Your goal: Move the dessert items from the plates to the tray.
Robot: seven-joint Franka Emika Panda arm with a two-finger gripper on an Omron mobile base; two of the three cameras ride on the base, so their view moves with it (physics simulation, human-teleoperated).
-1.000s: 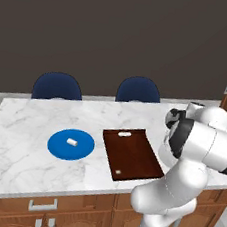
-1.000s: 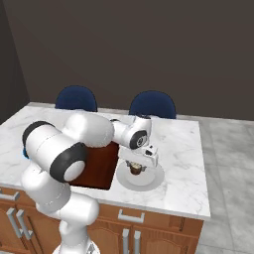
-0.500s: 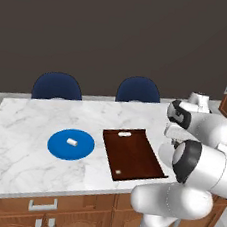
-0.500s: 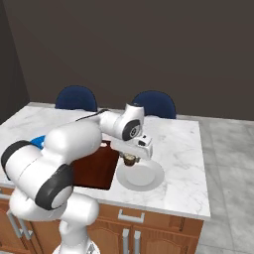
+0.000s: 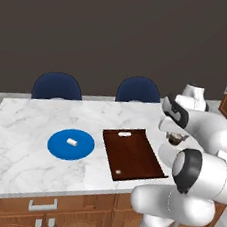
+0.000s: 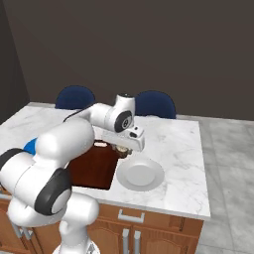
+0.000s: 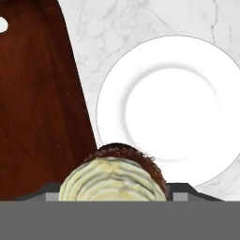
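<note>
blue plate (image 5: 71, 144), brown tray (image 5: 133, 153), prob. marble counter (image 5: 23, 124)

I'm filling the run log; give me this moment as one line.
tool: shut on cupcake | white plate: bare | marshmallow: on blue plate

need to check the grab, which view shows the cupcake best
The hand view: the cupcake sits large between the fingertips, pale swirled top and brown edge clear, above the white plate. The left base view shows a small brown speck under the gripper; the right base view barely shows it.
</note>
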